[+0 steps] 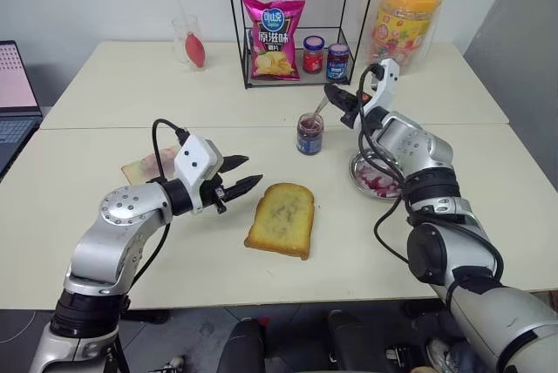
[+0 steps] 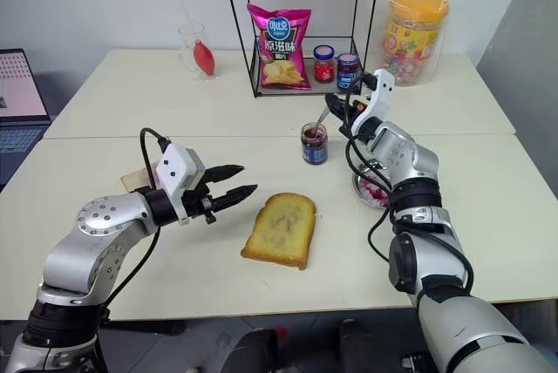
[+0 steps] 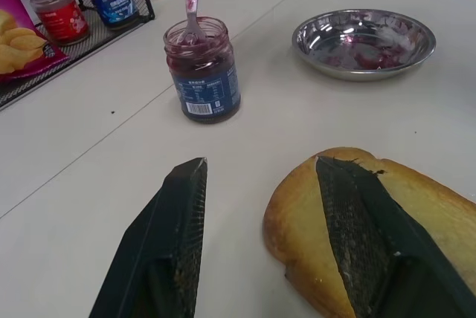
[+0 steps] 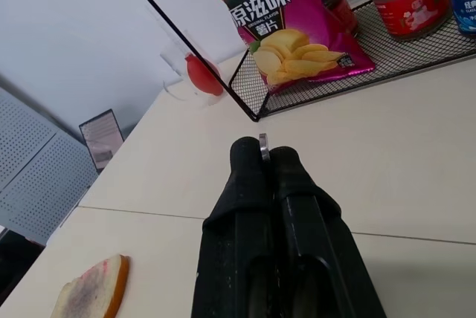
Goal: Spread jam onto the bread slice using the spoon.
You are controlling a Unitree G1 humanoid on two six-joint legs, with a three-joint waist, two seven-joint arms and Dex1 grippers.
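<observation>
The right claw, pinched shut on the spoon handle, keeps its bowl in the jam jar. The bread lies nearer the robot, beside the empty, half-open left claw.

**Tabletop contents**

The cream-coloured table bears a golden-brown toasted bread slice, a clear glass jar of dark red jam, a round steel dish, a paler purple-smeared slice and a black wire rack.

Silver jointed arms, black cables, white wrist housings, black two-finger grippers.
</observation>
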